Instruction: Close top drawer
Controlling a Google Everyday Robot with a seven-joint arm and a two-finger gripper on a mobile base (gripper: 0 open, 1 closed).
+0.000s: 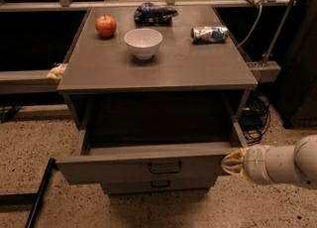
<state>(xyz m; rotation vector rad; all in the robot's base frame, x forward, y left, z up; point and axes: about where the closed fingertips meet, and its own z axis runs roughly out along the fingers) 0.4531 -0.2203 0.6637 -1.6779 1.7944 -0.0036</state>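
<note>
Top drawer (119, 166) hangs pulled well out of the desk (198, 71), its cavity dark and its black handle (165, 166) facing front. The hand (229, 163) sits right at the drawer front's right end, and it's shut. Just below, a shorter drawer (129, 186) looks pushed in. Up on the desk: white bowl (143, 42) nearest, a crushed can (209, 34) to its right, a red apple (106, 26) at left, a dark bag (153, 13) at the far edge.
</note>
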